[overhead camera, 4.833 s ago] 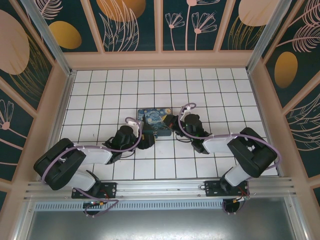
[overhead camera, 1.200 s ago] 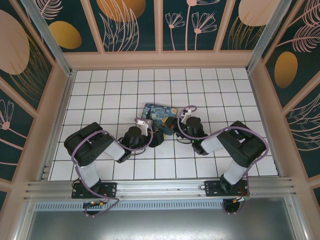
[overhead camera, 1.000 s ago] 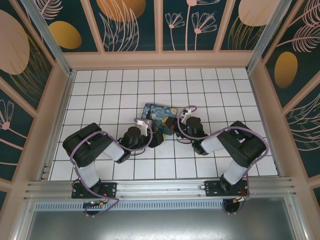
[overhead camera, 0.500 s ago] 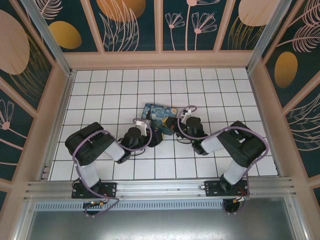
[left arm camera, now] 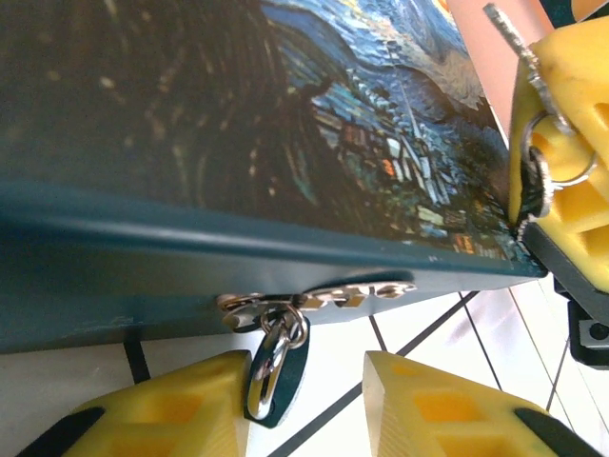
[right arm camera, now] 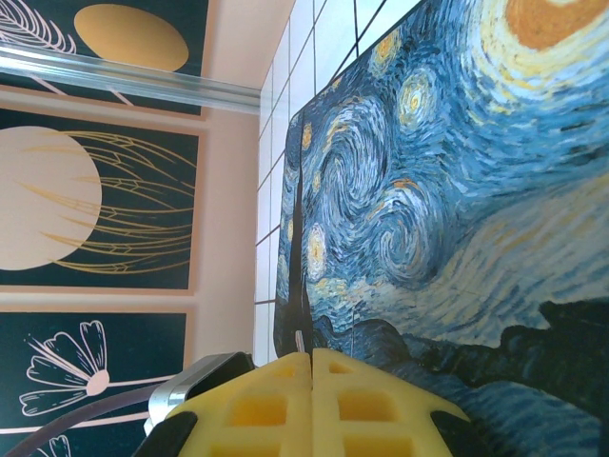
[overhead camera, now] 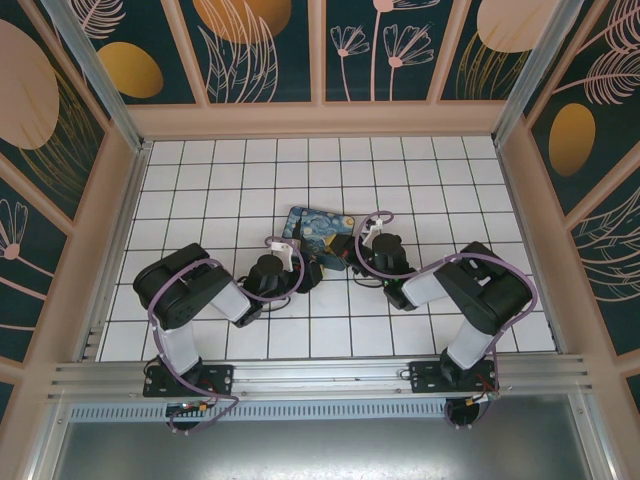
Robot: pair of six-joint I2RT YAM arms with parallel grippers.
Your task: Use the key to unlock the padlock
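The padlock [left arm camera: 274, 376], a small bluish body on a silvery shackle, hangs from the hasp [left arm camera: 324, 297] on the front of the painted box [left arm camera: 238, 124]. My left gripper [left arm camera: 306, 381] is open around it. The padlock rests against the left finger [left arm camera: 162, 414], and the right finger [left arm camera: 447, 405] stands apart from it. My right gripper [right arm camera: 311, 357] is shut on the key [right arm camera: 302, 341], and a thin sliver of it sticks out over the box lid [right arm camera: 457, 190]. In the left wrist view the key [left arm camera: 512, 36] and its ring show at the right gripper's yellow fingers [left arm camera: 566, 105]. From above, both grippers [overhead camera: 306, 273] [overhead camera: 347, 256] meet at the box's near edge.
The box [overhead camera: 320, 230] lies tilted mid-floor on white tiles [overhead camera: 200, 190]. Pink walls with floral panels [overhead camera: 320, 118] close in three sides. An aluminium rail [overhead camera: 320, 375] runs along the near edge by the arm bases.
Since the oldest frame the box has turned and slid right, and the left arm has folded its elbow up. Over the last second nothing visibly shifts from above.
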